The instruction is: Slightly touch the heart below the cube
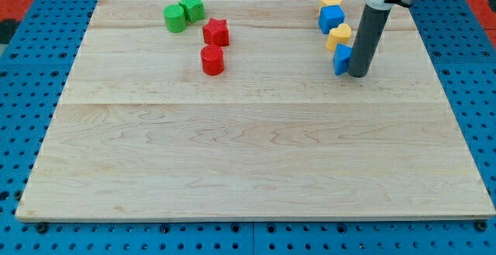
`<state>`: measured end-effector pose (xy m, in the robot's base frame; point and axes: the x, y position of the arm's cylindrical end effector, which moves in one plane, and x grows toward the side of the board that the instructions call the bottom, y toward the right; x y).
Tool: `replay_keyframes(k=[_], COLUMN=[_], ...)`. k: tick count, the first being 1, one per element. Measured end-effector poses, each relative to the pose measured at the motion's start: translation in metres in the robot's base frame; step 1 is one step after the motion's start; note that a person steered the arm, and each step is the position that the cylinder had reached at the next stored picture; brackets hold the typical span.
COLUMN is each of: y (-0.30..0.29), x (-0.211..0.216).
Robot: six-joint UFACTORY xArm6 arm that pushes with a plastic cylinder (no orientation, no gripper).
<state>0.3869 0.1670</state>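
At the view's top right stands a column of blocks: a yellow block (331, 0) at the top, a blue cube (331, 18) under it, a yellow heart (339, 36) below the cube, and a blue block (342, 58) at the bottom. My tip (359, 74) rests on the board just right of the blue block, touching or nearly touching it. The rod rises right beside the yellow heart, close to its right side.
At the view's top left sit a green cylinder (175, 18), a green star (192, 8), a red star (216, 32) and a red cylinder (212, 60). The wooden board (256, 154) lies on a blue pegboard surface.
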Motion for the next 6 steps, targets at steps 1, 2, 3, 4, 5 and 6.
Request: replay_keyframes(k=[1,2,3,4,5,6], y=[0.002,0.038,0.057,0.075,0.042,0.023], x=[-0.002,-0.010,-0.013,-0.050,-0.055,-0.064])
